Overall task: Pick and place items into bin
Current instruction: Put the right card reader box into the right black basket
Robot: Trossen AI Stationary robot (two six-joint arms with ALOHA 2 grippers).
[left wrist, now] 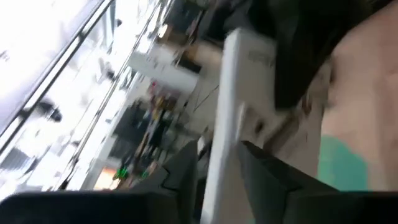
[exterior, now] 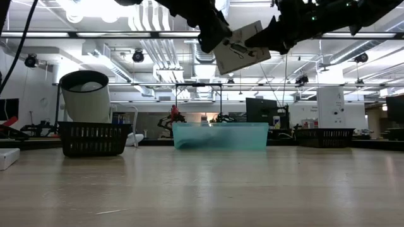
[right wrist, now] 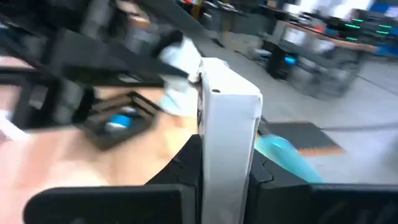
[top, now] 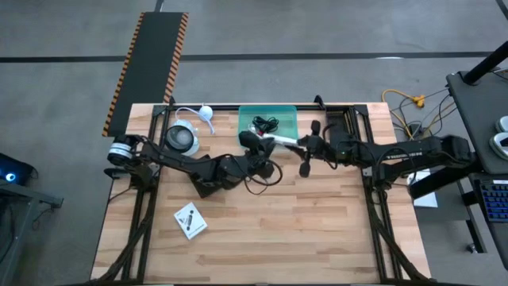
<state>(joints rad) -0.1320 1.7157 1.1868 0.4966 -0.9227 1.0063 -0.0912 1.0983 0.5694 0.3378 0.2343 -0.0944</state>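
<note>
With the right gripper (exterior: 268,39) closed on the white packet (exterior: 238,48) and the left gripper opening high above the table, near the bin (top: 268,121), we should finish releasing the left side before carrying it over.

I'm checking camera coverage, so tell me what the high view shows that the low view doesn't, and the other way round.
Only the high view shows the coiled black cable inside the bin. Only the low view shows how high the white box is held above the bin. Both show the left gripper and right gripper meeting at that box.
</note>
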